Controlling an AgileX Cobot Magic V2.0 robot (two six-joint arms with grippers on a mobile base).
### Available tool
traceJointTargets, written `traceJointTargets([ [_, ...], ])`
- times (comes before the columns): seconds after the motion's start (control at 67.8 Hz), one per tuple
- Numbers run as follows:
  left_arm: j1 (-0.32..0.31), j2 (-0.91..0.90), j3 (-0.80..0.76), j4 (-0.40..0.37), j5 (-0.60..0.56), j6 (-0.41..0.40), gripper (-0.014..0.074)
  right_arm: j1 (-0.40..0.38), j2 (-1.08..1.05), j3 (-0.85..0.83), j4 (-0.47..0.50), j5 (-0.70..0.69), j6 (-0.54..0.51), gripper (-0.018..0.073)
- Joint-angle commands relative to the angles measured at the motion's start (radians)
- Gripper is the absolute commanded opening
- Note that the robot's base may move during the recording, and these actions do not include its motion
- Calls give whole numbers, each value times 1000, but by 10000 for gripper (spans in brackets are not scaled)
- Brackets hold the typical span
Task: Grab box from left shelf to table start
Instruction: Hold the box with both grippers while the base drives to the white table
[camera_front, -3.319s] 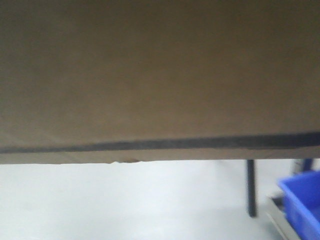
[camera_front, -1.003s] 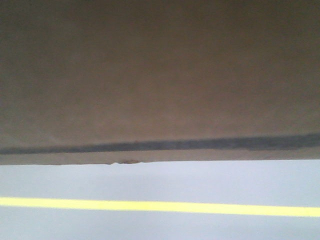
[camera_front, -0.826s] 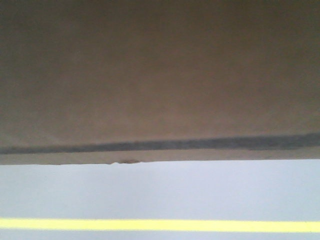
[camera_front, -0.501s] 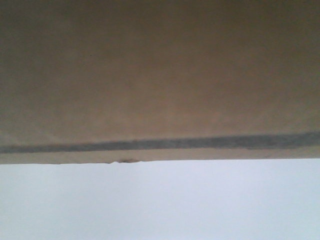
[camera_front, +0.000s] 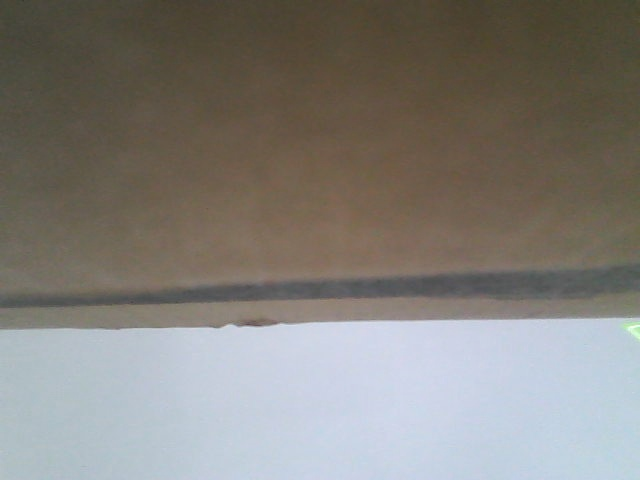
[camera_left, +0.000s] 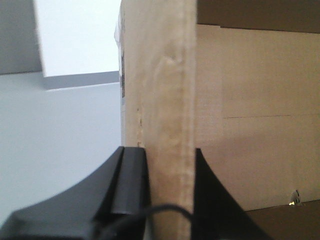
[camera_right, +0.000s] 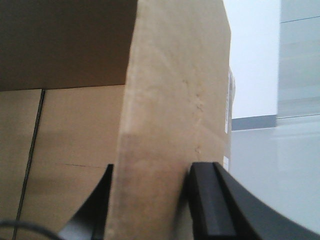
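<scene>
Box (camera_front: 320, 150) spans crosswise between both arms, left fingers (camera_left: 131, 185) and right fingers (camera_right: 207, 200) each pinching one upright box wall.

No text, brand, number or sign can be read: a printed label (camera_left: 122, 75) and a white sticker (camera_right: 230, 100) are seen edge-on on the cardboard box (camera_left: 160, 100), their lettering too blurred to be made out, and no characters are borne by the dark stripe (camera_front: 320, 290).

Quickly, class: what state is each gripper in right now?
The left gripper: shut on a panel of the box.
The right gripper: shut on the box too.
</scene>
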Motion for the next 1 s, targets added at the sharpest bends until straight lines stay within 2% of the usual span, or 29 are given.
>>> traceJointTargets([
  [0.0, -18, 9, -38, -110, -196, -23, -100, -3, 22, -27, 9, -169, 12, 59],
  [0.988, -20, 9, -37, -110, -196, -23, -100, -3, 24, -27, 9, -167, 12, 59],
])
